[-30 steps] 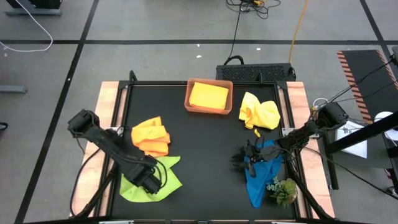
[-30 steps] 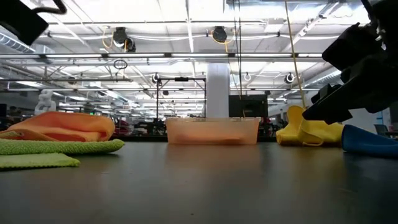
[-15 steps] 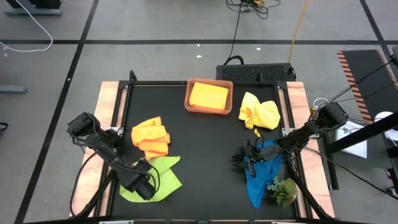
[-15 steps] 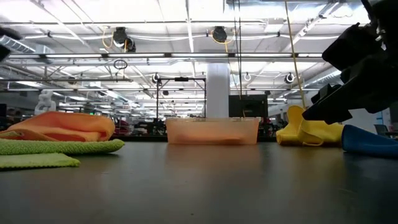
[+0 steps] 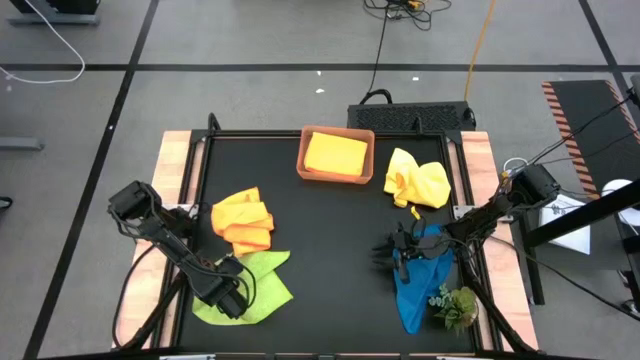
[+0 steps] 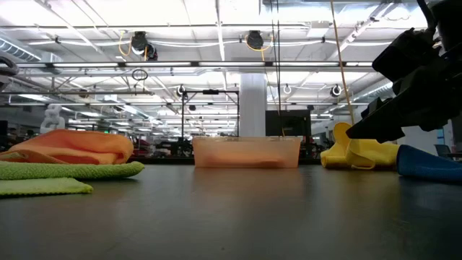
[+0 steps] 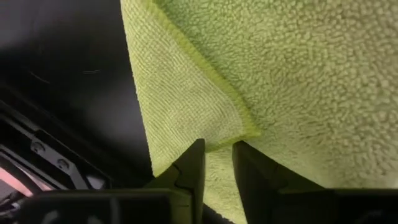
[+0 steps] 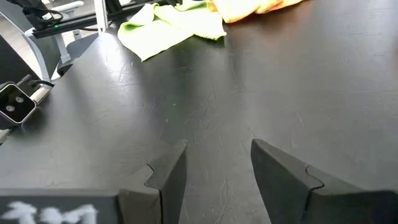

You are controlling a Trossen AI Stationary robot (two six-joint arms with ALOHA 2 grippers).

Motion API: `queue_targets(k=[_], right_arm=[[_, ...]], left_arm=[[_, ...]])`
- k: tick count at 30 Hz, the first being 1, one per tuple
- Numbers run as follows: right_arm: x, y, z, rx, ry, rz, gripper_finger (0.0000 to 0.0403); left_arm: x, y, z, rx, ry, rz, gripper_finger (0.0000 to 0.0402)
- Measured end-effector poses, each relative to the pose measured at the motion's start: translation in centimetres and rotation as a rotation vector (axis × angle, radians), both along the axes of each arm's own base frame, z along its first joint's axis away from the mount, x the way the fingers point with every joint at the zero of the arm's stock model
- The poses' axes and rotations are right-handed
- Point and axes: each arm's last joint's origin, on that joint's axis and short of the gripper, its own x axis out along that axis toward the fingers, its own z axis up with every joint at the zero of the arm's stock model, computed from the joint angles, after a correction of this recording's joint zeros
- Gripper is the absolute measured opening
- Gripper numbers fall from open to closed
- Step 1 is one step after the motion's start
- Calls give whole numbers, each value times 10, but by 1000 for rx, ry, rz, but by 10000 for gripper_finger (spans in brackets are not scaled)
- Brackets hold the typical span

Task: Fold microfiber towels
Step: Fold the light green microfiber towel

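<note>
In the overhead view the left gripper (image 5: 228, 297) sits at the lower left of the black table (image 5: 320, 230), down on the lime green towel (image 5: 262, 291), which lies spread flat near the table's front edge. The left wrist view shows its two dark fingers (image 7: 191, 167) drawn close together over a corner of that green towel (image 7: 249, 81), with only a narrow gap and a sliver of cloth between them; whether they actually pinch the cloth cannot be told. Just above the green towel in the overhead view lies the crumpled orange towel (image 5: 243, 221). At the top centre a folded yellow towel (image 5: 335, 154) rests in the brown tray (image 5: 304, 168), and a second, rumpled yellow towel (image 5: 418, 179) lies to the tray's right. The right gripper (image 5: 393, 252) rests at the lower right, beside the blue towel (image 5: 416, 283), its fingers (image 8: 166, 175) standing apart over bare tabletop with nothing between them. A small green plant sprig (image 5: 456, 305) lies by the blue towel's lower edge.
</note>
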Motion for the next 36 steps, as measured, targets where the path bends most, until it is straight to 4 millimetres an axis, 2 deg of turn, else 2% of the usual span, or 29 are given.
queue_targets(k=[4,8,11,15,18,21,26,31,36], right_arm=[[0,0,0,2,-1,0,171],[2,2,6,63,-61,-1,171],[2,6,13,58,-125,31,171],[3,9,19,30,-190,63,171],[6,12,23,5,-210,75,171],[12,16,29,8,-234,76,171],[29,27,42,-35,-253,143,171],[46,34,54,-137,-248,162,171],[56,32,59,-196,-224,153,171]], left_arm=[[-1,2,1,12,23,-7,10],[-4,6,3,42,65,-24,4],[1,7,14,39,93,-25,3],[14,3,46,55,72,-43,2],[27,-1,81,98,-6,-67,2],[41,-5,117,134,-161,-94,1],[57,-11,166,152,-441,-200,1],[66,-10,193,187,-603,-295,1],[77,-12,202,170,-703,-376,0]])
